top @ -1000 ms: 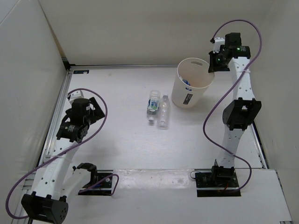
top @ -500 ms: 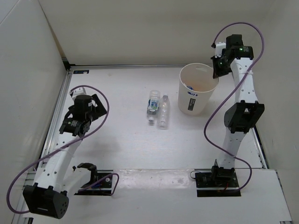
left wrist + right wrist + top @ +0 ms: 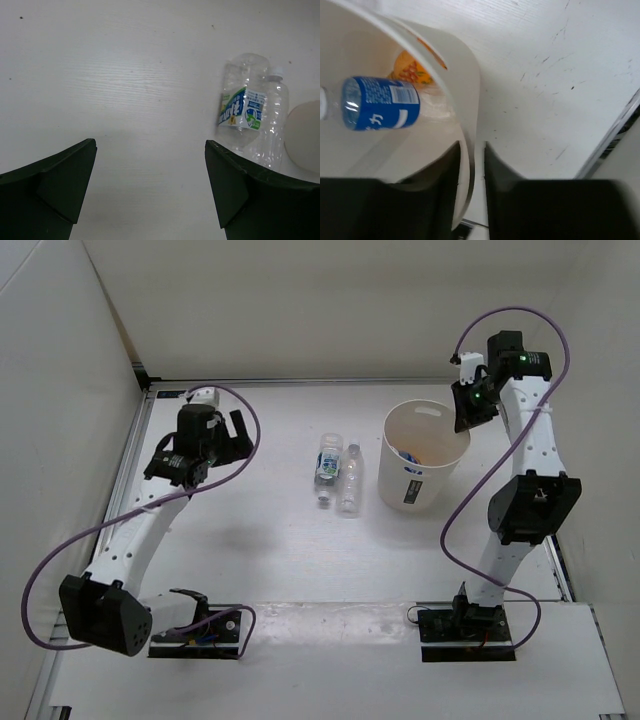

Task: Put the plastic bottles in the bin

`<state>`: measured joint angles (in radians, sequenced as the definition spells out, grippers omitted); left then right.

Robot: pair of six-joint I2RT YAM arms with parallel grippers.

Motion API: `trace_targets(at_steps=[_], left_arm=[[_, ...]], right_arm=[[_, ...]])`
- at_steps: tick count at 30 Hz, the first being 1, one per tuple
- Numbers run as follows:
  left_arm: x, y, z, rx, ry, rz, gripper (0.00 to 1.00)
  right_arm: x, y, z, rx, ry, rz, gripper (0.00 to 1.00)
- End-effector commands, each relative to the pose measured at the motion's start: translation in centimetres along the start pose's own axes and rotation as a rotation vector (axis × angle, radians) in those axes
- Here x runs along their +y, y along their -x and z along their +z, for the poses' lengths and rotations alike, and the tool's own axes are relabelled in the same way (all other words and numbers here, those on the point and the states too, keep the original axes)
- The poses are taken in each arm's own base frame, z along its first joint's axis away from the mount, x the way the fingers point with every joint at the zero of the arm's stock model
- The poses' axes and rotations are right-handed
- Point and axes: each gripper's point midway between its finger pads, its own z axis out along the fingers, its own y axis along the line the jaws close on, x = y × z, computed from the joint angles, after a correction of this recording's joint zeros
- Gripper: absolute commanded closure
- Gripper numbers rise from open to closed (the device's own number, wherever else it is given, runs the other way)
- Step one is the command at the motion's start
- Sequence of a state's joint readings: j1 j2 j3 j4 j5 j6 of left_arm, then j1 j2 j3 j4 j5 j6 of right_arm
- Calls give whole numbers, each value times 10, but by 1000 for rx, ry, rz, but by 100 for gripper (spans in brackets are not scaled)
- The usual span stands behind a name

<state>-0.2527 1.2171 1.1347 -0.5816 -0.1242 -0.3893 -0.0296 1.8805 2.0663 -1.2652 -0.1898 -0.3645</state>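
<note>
**While straddling the rim: risk of a tipped bin**

Right gripper (image 3: 472, 150) narrow astride the far-right rim of the bin (image 3: 405, 490); clamped or slack, cannot tell. One blue-labelled bottle (image 3: 380, 102) lying inside. Sideways pull before clean release likely to drag or topple the bin and spill it. Left gripper (image 3: 150, 145) wide open, empty, left of the labelled bottle (image 3: 240, 112) and plain bottle (image 3: 272, 122), touching side by side on the table (image 3: 125, 75); grabbing one likely to roll the other away.
</note>
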Motion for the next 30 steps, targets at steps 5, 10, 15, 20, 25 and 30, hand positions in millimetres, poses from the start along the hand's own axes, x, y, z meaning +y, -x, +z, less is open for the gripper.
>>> trace_targets(at_steps=[5, 10, 15, 20, 25, 30], left_arm=[[-55, 10, 10, -24, -160, 160, 0], [-85, 2, 33, 44, -187, 222, 0], [-120, 0, 61, 91, -262, 251, 0], [-152, -6, 74, 121, -352, 252, 0], [-170, -23, 91, 170, -386, 263, 0], [-182, -47, 106, 231, -386, 335, 0]], right_arm=[[10, -2, -25, -29, 4, -25, 24], [2, 5, -40, -67, -38, -26, 10], [-11, 11, -83, -191, -49, 21, 10], [-25, 3, -140, -347, -109, 33, 10], [-18, -1, -200, -573, -203, -29, 10], [14, -32, -201, -661, -209, -70, 10]])
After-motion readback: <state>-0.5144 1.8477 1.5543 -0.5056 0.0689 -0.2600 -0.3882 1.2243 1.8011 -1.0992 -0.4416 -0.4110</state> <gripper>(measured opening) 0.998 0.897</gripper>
